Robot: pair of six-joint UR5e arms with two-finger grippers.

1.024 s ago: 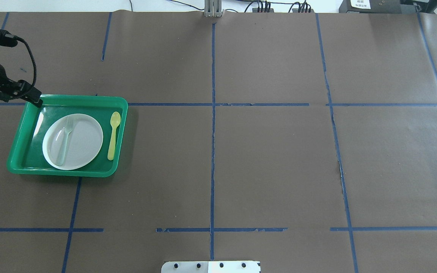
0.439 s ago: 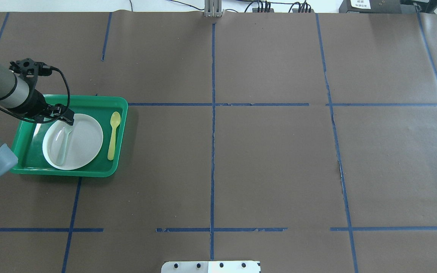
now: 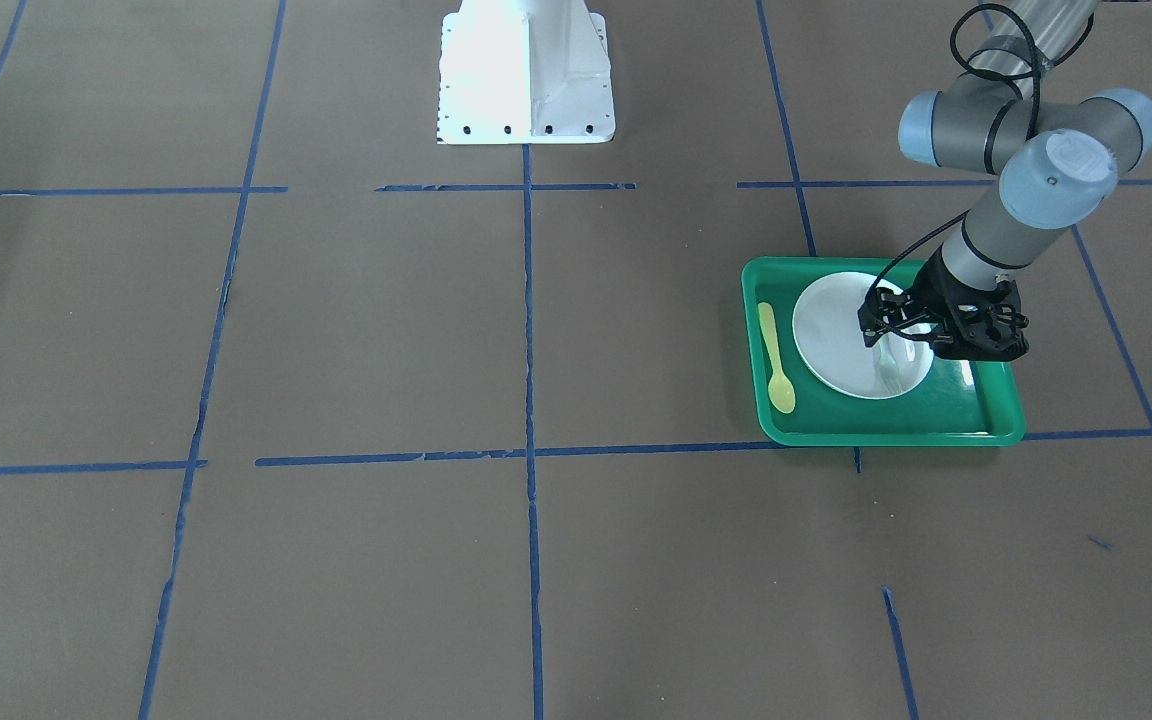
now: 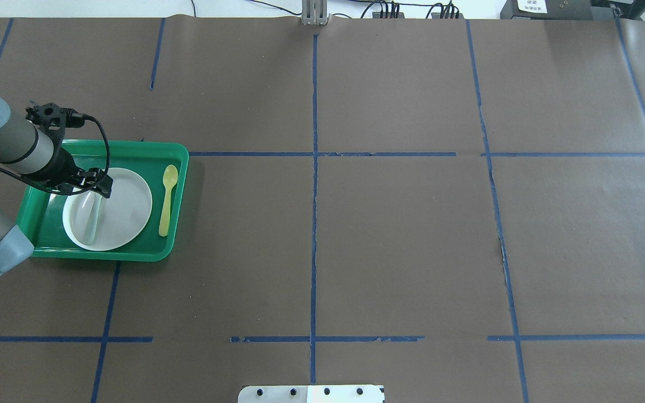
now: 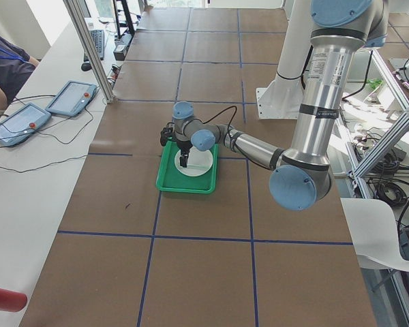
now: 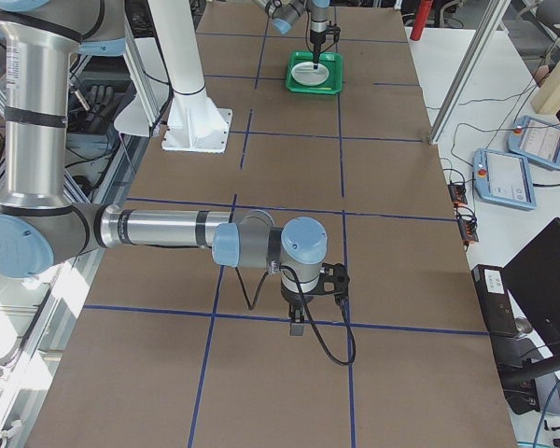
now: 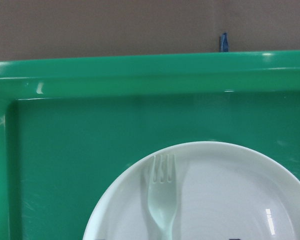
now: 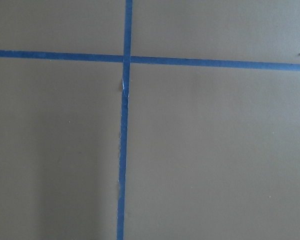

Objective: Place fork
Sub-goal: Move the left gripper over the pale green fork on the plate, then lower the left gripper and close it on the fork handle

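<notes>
The pale whitish-green fork (image 4: pixel 90 221) lies on a white plate (image 4: pixel 129 210) in a green tray (image 4: pixel 132 146), tines toward the far side. It also shows in the front view (image 3: pixel 891 372) and the left wrist view (image 7: pixel 162 200). My left gripper (image 4: pixel 100 187) hangs just above the fork's tine end, jaws open and empty; it also shows in the front view (image 3: pixel 894 340). My right gripper (image 6: pixel 297 329) shows only in the exterior right view, pointing down over bare table far from the tray; I cannot tell whether it is open or shut.
A yellow spoon (image 4: pixel 167 201) lies in the tray to the right of the plate. The tray has a raised rim (image 7: pixel 140 75). Blue tape lines (image 4: pixel 314 168) grid the brown table. The robot's white base (image 3: pixel 526 70) stands at mid-table.
My left arm came in from the table's left edge, crossed the tray's far left corner and now hangs over the plate at the fork's tines. The fork, plate and spoon have not moved.
</notes>
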